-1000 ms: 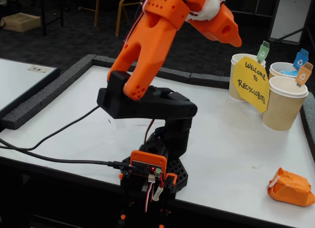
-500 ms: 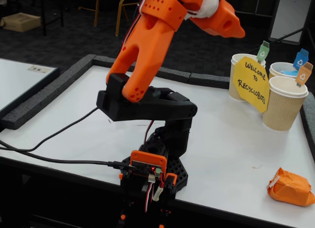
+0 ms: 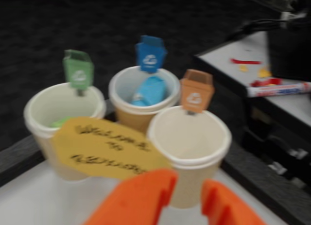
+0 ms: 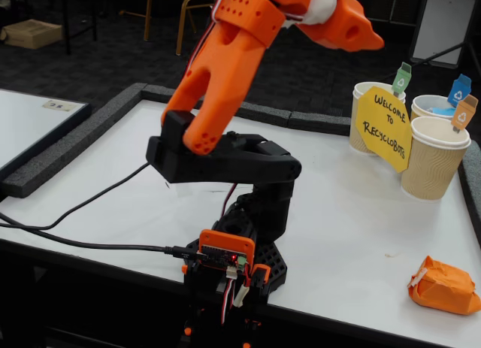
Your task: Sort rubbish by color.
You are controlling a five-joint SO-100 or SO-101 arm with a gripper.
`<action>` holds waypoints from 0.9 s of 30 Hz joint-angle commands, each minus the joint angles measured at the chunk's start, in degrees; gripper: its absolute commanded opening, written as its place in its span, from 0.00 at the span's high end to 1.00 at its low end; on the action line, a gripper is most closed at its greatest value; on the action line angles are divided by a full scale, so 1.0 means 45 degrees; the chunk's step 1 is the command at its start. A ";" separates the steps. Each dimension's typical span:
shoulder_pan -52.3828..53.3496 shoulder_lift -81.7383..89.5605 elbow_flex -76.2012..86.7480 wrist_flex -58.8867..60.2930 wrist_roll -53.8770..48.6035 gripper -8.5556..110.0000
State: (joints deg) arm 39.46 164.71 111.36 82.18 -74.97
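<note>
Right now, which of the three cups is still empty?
The cup with the orange tag; the blue-tagged cup holds a blue wad, the green-tagged cup something green.

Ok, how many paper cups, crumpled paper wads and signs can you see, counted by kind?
Beige ribbed paper cups: 3
Crumpled paper wads: 3, light green, sky blue, orange
Yellow paper sign: 1
Total: 7

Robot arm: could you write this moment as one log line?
gripper: empty, raised facing cups | blue crumpled paper wad: in blue-tagged cup | green wad: in green-tagged cup | orange crumpled paper wad: on table, unsorted
</note>
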 commanded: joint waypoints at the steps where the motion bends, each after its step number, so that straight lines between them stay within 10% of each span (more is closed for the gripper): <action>1: 0.1602 -0.0273 0.0371 -0.1035 0.0332 0.93; 27: 1.0137 -0.1660 0.3711 -0.4609 0.0352 0.93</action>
State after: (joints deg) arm 82.44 157.32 130.34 62.23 -74.97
